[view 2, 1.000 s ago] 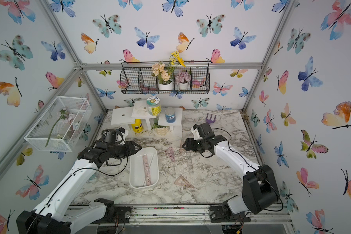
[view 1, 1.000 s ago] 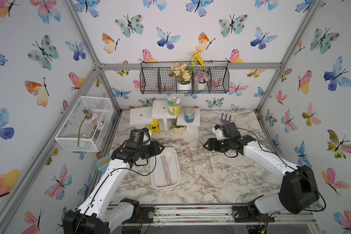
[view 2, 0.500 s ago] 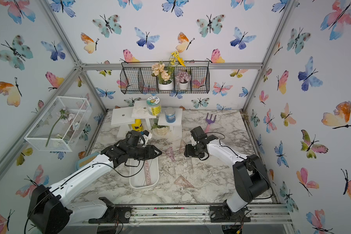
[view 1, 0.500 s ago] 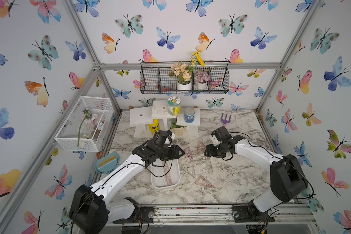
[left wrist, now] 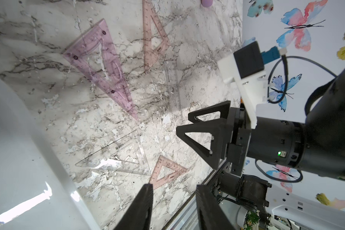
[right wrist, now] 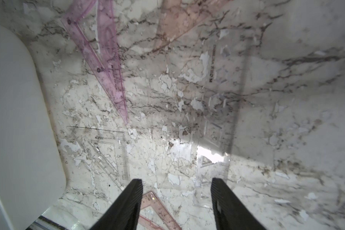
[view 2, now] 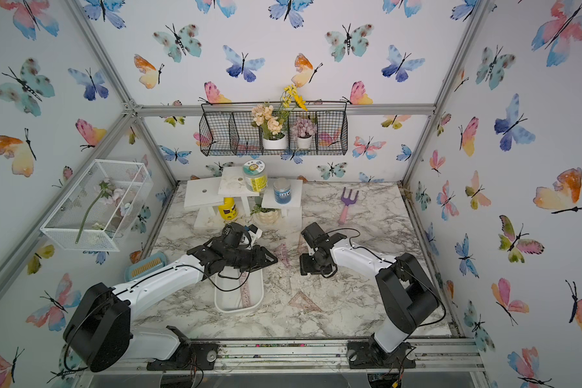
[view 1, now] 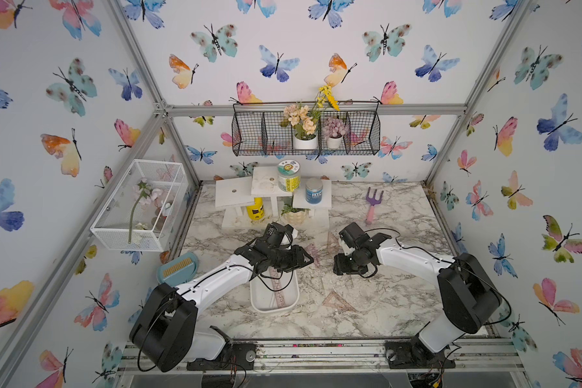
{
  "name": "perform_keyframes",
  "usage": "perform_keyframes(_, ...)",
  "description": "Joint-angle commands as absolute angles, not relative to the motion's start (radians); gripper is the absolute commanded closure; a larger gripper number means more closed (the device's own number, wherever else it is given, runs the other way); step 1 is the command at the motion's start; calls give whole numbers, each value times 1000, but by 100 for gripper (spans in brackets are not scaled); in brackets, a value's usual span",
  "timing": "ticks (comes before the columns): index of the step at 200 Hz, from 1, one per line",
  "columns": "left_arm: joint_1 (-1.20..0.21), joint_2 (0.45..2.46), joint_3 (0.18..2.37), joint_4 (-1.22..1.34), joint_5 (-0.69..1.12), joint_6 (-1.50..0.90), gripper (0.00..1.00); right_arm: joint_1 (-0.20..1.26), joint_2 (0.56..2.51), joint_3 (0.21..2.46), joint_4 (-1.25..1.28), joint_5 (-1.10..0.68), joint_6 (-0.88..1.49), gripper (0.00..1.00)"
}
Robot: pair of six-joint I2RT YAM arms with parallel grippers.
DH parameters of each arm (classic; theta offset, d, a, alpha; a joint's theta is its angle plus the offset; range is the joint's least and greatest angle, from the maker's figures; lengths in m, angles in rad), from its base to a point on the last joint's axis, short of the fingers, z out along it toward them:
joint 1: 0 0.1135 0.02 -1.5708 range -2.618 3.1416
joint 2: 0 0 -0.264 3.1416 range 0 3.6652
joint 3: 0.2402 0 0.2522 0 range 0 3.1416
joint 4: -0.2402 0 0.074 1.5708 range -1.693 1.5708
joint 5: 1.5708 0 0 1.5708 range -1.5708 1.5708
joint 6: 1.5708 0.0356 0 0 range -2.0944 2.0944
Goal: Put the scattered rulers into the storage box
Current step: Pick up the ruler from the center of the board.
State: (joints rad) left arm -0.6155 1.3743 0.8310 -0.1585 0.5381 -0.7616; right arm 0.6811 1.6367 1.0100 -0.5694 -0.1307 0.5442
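Veined marble tabletop holds thin translucent rulers; left pincer and right pincer gape empty.

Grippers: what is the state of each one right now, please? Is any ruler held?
Left gripper: open, holding nothing.
Right gripper: open, holding nothing.

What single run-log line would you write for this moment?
left gripper: open, empty | right gripper: open, empty | storage box: one ruler inside | pink set square: on table, outside box
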Motion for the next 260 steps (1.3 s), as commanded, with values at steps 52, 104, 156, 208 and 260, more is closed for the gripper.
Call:
perform_keyframes(52, -615, 1370, 812, -120, 569, -776, 60, 696, 1661, 981, -607, -40, 574, 38)
perform_keyframes(104, -615, 1364, 802, -120, 568, -780, 60, 697, 1666, 991, -655, 31, 568, 38)
perform_keyframes(156, -615, 1368, 801, -117, 572, -780, 60, 706, 1682, 1002, -692, 69, 559, 42)
perform_keyframes(208, -615, 1370, 799, -115, 575, -781, 60, 722, 1708, 1007, -704, 96, 560, 43)
perform_keyframes(260, -615, 1366, 793, -114, 577, -781, 60, 735, 1737, 1013, -703, 104, 564, 44)
